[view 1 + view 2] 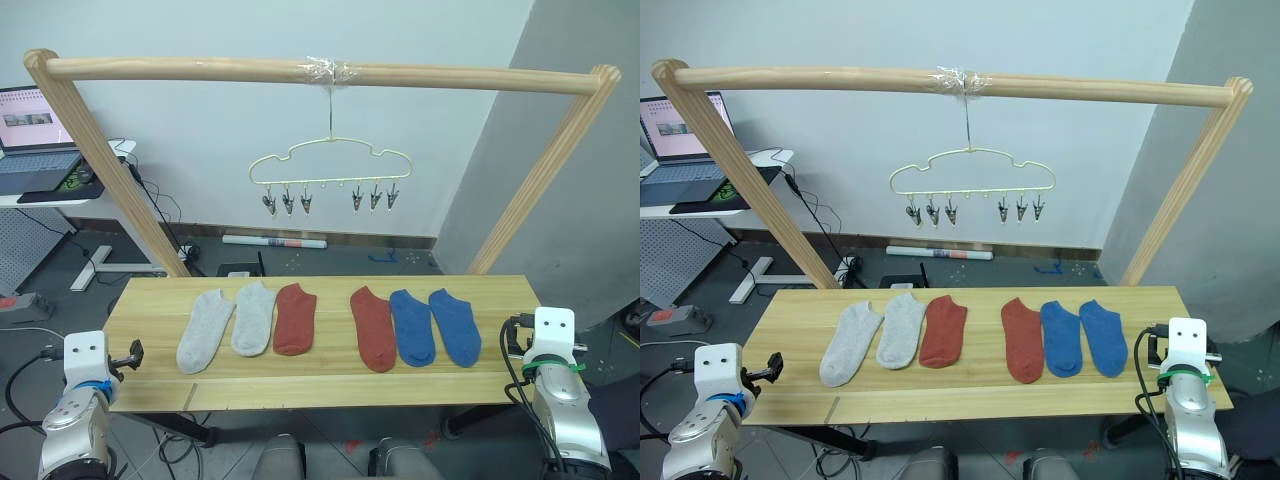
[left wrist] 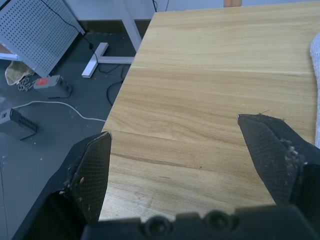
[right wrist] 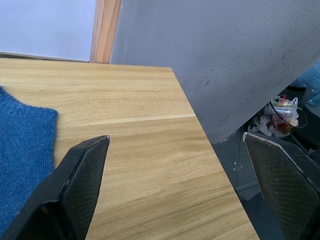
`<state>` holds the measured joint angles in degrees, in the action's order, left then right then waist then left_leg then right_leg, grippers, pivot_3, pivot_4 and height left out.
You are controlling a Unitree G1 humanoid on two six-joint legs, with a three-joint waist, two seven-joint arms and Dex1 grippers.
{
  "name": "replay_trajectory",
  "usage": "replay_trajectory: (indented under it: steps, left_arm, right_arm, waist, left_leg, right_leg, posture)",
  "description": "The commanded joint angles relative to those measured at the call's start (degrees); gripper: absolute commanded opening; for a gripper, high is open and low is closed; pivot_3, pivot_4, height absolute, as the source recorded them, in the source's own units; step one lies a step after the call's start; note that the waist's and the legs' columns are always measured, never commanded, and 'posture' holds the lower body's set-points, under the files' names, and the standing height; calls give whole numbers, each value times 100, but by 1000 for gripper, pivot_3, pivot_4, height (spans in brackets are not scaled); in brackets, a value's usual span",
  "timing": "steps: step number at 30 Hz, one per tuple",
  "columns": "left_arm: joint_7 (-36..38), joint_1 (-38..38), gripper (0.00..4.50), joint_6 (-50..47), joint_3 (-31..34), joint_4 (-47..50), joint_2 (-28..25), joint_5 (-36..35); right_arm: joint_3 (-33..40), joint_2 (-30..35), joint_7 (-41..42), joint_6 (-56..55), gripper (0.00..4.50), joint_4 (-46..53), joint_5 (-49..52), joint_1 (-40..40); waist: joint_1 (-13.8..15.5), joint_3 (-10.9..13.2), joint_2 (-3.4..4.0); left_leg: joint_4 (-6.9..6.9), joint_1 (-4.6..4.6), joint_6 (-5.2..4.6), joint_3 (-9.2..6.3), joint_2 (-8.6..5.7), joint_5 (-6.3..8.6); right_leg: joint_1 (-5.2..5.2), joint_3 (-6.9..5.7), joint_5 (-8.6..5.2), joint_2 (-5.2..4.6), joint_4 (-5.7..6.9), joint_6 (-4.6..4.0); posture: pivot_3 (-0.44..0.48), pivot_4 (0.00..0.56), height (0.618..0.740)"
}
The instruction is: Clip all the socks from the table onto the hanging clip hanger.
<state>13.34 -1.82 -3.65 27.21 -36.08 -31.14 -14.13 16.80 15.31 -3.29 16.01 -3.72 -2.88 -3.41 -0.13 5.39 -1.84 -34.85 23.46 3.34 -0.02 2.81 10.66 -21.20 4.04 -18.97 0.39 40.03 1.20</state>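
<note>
Several socks lie flat in a row on the light wooden table [image 1: 320,388]: two grey [image 1: 204,331] [image 1: 254,318], two rust red [image 1: 295,318] [image 1: 373,327] and two blue [image 1: 412,326] [image 1: 455,326]. Above them hangs the pale-yellow clip hanger [image 1: 330,157], its grey clips [image 1: 288,201] holding nothing. My left gripper [image 2: 175,150] is open over the table's left end, well left of the grey socks. At the table's right end my right gripper [image 3: 180,160] is open, just right of a blue sock [image 3: 22,150]. Neither holds anything.
A round wooden pole frame [image 1: 200,69] spans the table, with slanted posts [image 1: 110,170] [image 1: 540,170] at both ends. A side desk with a laptop [image 1: 35,130] stands at the back left. Cables and a power strip [image 2: 50,85] lie on the floor.
</note>
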Motion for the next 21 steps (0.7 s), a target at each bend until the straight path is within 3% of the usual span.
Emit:
replay_trajectory:
  steps: [1,6,10,15,21]
  left_arm:
    - [-16,-76,4477,227,74,-199,-129,47]
    - [29,-236,4477,701,69,-857,-224,97]
    - [354,-224,4477,947,147,-829,-322,-65]
    - [1025,227,4477,847,204,742,-437,-465]
    - [1447,346,4477,40,-54,2885,-511,-842]
  right_arm:
    - [87,85,-10,-98,4500,51,45,117]
    - [93,128,-2,-101,4500,18,31,206]
    - [43,189,65,-140,4500,100,6,219]
    - [-322,557,893,-38,4500,567,120,344]
    - [-893,1022,2351,578,4500,1224,761,891]
  waist:
    - [0,0,0]
    - [1,-2,-2]
    - [0,-3,-7]
    - [-5,9,-2]
    - [0,98,8]
  left_leg:
    - [0,0,0,0,0,0]
    - [0,-3,0,4,-1,0]
    - [0,-3,0,3,0,0]
    - [1,-2,0,10,4,0]
    - [-4,-7,-1,20,71,0]
  right_leg:
    - [0,0,0,0,0,0]
    - [0,-2,1,0,1,1]
    - [0,-2,1,0,0,2]
    - [0,5,1,-2,-1,0]
    - [6,11,9,1,-5,-19]
  posture:
    - [97,68,740]
    - [95,69,740]
    - [90,79,740]
    - [84,93,740]
    - [92,132,740]
